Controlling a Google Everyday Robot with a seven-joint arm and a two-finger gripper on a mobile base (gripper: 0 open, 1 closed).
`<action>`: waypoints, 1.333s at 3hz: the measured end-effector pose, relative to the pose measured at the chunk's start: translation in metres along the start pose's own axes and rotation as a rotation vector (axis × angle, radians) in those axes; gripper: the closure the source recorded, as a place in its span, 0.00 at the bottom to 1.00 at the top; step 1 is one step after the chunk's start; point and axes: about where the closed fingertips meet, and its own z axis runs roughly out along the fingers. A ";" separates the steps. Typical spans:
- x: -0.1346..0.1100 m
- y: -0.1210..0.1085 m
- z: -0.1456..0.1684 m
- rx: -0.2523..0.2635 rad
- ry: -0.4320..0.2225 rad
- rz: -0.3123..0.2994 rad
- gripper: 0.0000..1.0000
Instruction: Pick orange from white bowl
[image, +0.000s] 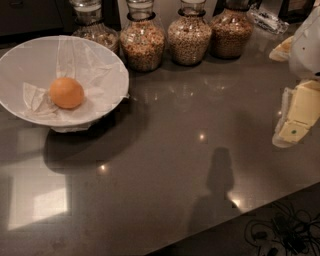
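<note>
1. The orange (66, 92) lies on crumpled white paper (95, 65) inside the white bowl (15, 60), near its middle.
2. The bowl stands at the far left of the surface (170, 150), beside four glass jars (142, 42) of grains.
3. The gripper (295, 117) hangs at the right edge, well apart from the bowl; it is spread wide open.

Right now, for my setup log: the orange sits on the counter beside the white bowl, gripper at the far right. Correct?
No: the camera view shows the orange inside the white bowl, on its paper lining, not on the counter. The gripper is at the far right.
</note>
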 end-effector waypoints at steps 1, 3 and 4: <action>0.000 0.000 0.000 0.000 0.000 0.000 0.00; -0.061 -0.025 0.015 0.076 -0.060 -0.079 0.00; -0.124 -0.041 0.028 0.076 -0.124 -0.165 0.00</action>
